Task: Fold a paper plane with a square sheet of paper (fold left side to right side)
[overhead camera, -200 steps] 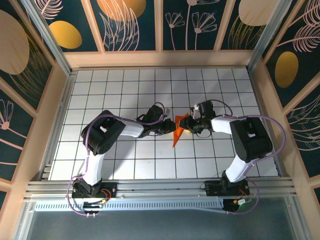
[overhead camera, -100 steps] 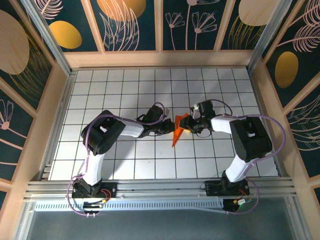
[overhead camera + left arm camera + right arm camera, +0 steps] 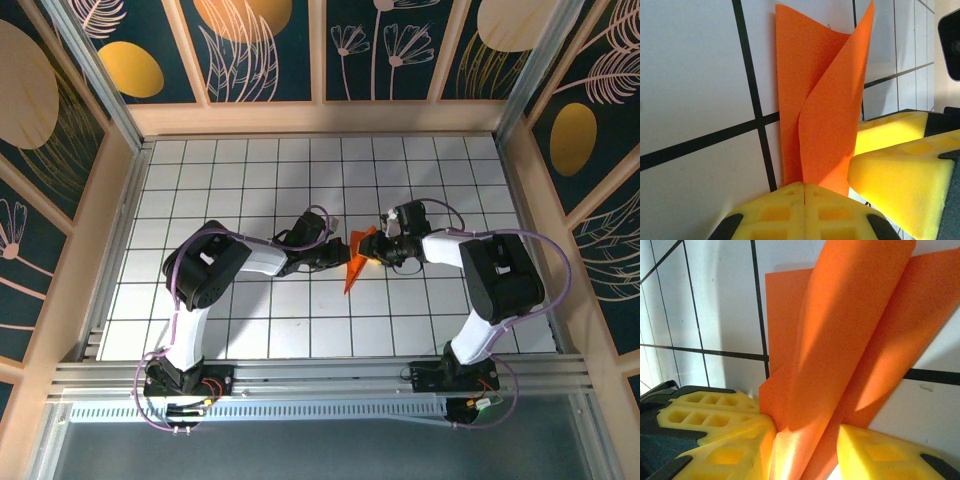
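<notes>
Orange paper plane (image 3: 353, 262) pinched by left tool (image 3: 346, 260), with right tool (image 3: 368, 252) open around it

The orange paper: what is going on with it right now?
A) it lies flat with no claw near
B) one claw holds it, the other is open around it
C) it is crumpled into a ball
B: the folded orange paper sits between the left claw and the right claw, only the left gripping it with yellow pads.
</notes>
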You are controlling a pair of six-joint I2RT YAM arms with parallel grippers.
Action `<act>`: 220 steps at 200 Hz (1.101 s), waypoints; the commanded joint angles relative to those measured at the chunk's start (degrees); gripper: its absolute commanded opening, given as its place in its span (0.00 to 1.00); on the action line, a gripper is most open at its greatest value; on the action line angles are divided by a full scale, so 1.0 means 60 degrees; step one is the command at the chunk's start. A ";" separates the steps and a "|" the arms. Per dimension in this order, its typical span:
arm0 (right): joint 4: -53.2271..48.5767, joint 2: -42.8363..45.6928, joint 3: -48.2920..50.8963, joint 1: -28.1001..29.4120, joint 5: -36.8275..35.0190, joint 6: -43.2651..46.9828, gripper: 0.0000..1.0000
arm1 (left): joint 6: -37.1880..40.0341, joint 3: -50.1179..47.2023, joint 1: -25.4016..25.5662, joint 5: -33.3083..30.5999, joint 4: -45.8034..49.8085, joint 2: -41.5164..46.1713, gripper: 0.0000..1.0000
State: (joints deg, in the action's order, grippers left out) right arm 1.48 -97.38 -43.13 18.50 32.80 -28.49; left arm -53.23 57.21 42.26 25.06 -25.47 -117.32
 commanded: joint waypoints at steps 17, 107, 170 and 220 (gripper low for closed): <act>0.0645 0.0122 0.0151 0.0131 -0.0501 0.0024 0.39 | -0.0038 -0.0190 0.0025 -0.0243 0.0113 -0.0400 0.00; 0.0412 0.0401 0.0158 0.0007 -0.0580 0.0068 0.40 | 0.0081 -0.0191 0.0102 -0.0792 0.0680 -0.0438 0.00; -0.0281 0.1033 -0.0006 -0.0186 -0.0730 0.0510 0.38 | 0.0156 -0.0037 0.0095 -0.0964 0.1010 -0.0494 0.00; -0.0261 0.0639 -0.0346 -0.0042 -0.0344 0.0521 0.07 | 0.0142 -0.0008 0.0104 -0.1067 0.1171 -0.0508 0.00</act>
State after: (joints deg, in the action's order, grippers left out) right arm 0.58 -92.66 -42.85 17.74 29.69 -25.82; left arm -53.19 57.45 42.70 23.53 -24.71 -117.36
